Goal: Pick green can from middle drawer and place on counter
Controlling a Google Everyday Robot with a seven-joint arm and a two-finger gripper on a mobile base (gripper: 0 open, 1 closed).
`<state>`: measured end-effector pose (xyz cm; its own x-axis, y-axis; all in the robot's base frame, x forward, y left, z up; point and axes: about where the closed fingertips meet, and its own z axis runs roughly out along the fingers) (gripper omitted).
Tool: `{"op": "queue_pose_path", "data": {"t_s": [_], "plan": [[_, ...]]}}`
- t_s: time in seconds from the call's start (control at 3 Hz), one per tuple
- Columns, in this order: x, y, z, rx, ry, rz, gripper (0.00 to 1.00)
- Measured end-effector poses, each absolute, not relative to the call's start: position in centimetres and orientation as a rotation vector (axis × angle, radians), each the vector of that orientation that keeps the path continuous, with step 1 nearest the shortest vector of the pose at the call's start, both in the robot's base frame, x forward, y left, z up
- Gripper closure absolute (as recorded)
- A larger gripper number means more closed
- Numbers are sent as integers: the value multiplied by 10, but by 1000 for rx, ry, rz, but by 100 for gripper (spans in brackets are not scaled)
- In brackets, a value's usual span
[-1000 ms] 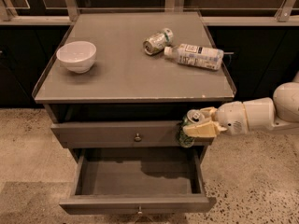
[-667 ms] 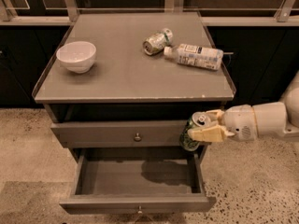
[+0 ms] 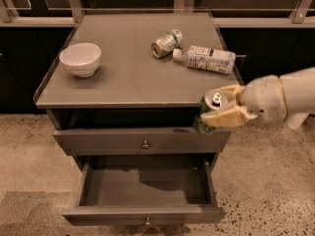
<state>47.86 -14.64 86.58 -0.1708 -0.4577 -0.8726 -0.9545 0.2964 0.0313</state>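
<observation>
Nearest, the wide shallow grey middle drawer (image 3: 147, 187) stands pulled out, its flat floor bare, so the pick itself is done. Above it, the closed grey drawer front with a small round knob (image 3: 144, 144) is unchanged.

The change is at the front right corner of the flat matte grey worktop (image 3: 128, 75). The cream two-finger gripper (image 3: 219, 107), reaching in from the right, is clamped on the small dark green can with a silver top (image 3: 215, 100), and it now sits higher than a second ago. Then the can hung in front of the closed drawer front; now its top is about level with the worktop's front edge, just outside that corner. The can is not over the surface yet, and its base still looks below the rim.

So the lift seems nearly finished. What remains is probably a little more height and then a carry inward.

Further back, a white ceramic bowl (image 3: 80, 59) sits near the left edge. A pale silver-and-green can (image 3: 166, 43) and a clear white-labelled plastic bottle (image 3: 206, 59) lie toward the far right corner. None of them has moved, and open surface remains behind the front edge for setting the can down.
</observation>
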Motion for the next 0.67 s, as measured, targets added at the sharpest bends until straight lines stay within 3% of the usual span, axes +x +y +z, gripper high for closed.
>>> {"op": "queue_pose_path", "data": {"t_s": [0.67], "plan": [[526, -100, 938, -1537, 1584, 705, 100]]}}
